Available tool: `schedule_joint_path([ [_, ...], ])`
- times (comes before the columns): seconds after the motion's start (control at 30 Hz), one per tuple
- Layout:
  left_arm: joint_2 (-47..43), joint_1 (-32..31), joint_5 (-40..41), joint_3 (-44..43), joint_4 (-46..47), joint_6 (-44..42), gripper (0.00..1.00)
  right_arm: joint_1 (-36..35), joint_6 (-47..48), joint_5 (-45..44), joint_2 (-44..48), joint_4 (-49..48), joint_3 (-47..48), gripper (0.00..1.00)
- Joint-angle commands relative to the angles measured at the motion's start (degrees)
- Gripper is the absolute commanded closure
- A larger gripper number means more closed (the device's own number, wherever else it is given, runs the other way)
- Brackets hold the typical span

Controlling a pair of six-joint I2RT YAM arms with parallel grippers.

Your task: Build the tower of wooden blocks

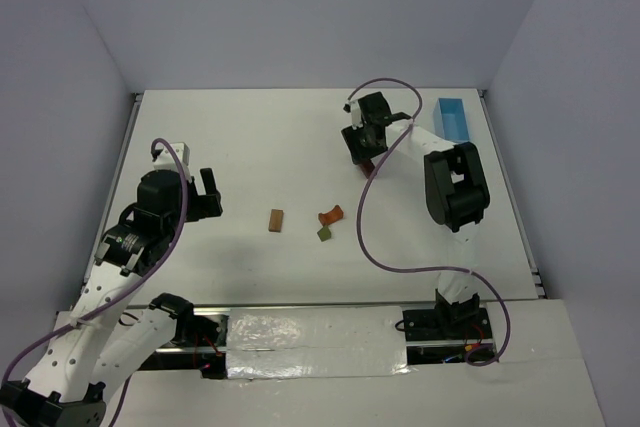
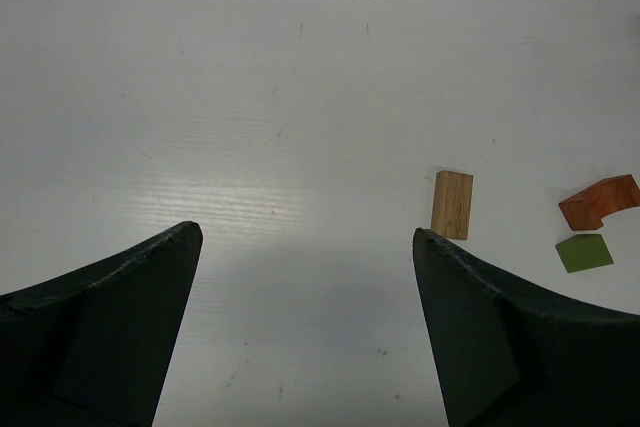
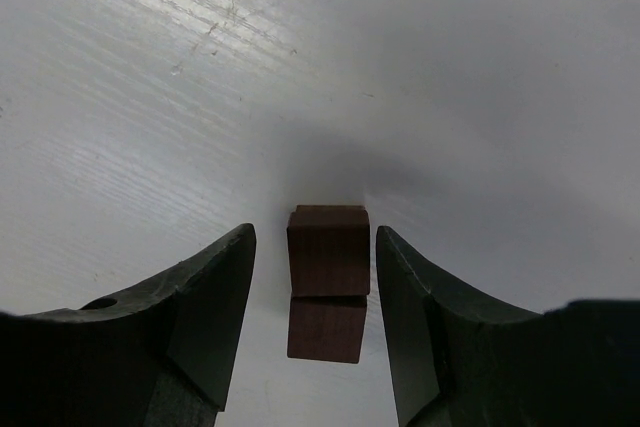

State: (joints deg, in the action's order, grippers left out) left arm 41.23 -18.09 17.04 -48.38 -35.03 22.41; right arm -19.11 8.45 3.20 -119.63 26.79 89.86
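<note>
A small stack of two dark red blocks stands; the other blocks lie apart on the white table (image 1: 250,137). A tan block (image 1: 276,220), an orange arch block (image 1: 331,215) and an olive green block (image 1: 325,234) lie near the middle. My left gripper (image 1: 209,194) is open and empty, left of them. In the left wrist view (image 2: 307,237) the tan block (image 2: 452,204) lies just past the right fingertip, with the orange arch (image 2: 598,201) and green block (image 2: 584,252) further right. My right gripper (image 1: 366,160) is at the far side, open around the dark red stack (image 3: 328,282), with a narrow gap on each side.
A light blue tray (image 1: 455,119) stands at the far right, close behind the right arm. A purple cable loops from the right arm down past the orange and green blocks. Grey walls close the table's far and side edges.
</note>
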Motion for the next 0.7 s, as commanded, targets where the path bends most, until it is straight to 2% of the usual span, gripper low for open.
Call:
schedule_joint_path([
  [0.0,-0.2,0.0,-0.2,-0.4,2.3,-1.1,0.01,-0.3,0.4,-0.8,-0.7,0.8,3.1,0.42],
  [0.67,-0.3,0.1,-0.3,-0.5,2.3,-1.1,0.01,-0.3,0.2,-2.9,0.3,0.5,1.7,0.53],
])
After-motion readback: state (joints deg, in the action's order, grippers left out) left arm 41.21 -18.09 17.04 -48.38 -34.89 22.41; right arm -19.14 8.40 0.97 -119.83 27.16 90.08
